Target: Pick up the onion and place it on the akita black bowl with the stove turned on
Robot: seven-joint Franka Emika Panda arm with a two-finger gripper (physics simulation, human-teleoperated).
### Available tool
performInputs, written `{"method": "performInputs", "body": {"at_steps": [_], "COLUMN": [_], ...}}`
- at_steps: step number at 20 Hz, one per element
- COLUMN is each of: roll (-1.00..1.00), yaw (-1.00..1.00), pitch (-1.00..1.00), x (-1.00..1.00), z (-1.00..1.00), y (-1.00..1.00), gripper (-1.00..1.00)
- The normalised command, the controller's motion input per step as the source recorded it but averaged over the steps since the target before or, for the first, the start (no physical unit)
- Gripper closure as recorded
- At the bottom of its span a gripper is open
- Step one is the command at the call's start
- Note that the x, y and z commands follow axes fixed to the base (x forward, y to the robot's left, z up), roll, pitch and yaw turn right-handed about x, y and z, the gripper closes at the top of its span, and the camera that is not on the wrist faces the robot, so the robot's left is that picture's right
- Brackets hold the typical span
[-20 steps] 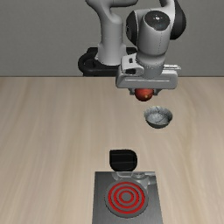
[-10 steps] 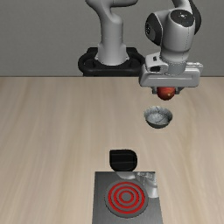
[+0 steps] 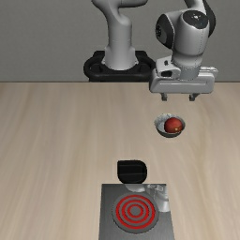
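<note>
Nearest, stove (image 3: 134,214), rings glowing red. Behind it, black object (image 3: 131,171). Farther back, round dark-red onion (image 3: 172,124) sitting inside small grey bowl (image 3: 160,126). Above, gripper (image 3: 180,97), fingers spread, holding nothing.

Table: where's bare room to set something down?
Bare: the table at the exterior view's left, and the lower right corner beside the stove. Crowded: the middle, a black object close against the stove, and the bowl holding the onion below the open gripper.
</note>
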Motion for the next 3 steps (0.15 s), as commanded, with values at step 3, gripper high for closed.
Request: {"method": "performInputs", "body": {"at_steps": [3], "roll": [0.0], "yaw": [0.0], "pitch": [0.0], "x": [0.0], "z": [0.0], "y": [0.0], "gripper": [-1.0]}}
